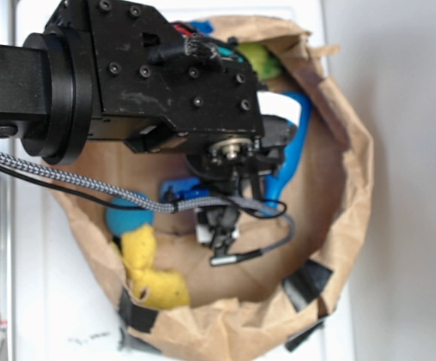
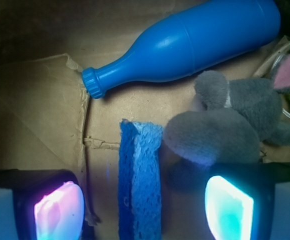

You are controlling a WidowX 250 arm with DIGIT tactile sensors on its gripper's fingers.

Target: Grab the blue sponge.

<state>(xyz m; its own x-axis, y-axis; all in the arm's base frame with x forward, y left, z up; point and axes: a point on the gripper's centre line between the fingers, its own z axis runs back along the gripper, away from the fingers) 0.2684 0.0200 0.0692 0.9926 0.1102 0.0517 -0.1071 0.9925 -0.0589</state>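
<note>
Gripper [image 2: 142,210] wide open over sponge [image 2: 140,175], mid bag [image 1: 353,188] floor; light, squashy foam, pinch across long edges.

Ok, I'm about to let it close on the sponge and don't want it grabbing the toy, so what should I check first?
1. Jaws open: ok. In the wrist view both lit pads stand apart.
2. The blue sponge between the pads: ok, it lies in the gap of the gripper, nearer the left pad in the picture.
3. The grey plush toy clear of the closing path: not ok, it touches the sponge's side and reaches the other pad.
4. The blue bottle out of the way: ok, it lies beyond the sponge.
5. Height for a grasp: cannot tell.
6. The paper bag wall clear of the arm: cannot tell.
</note>
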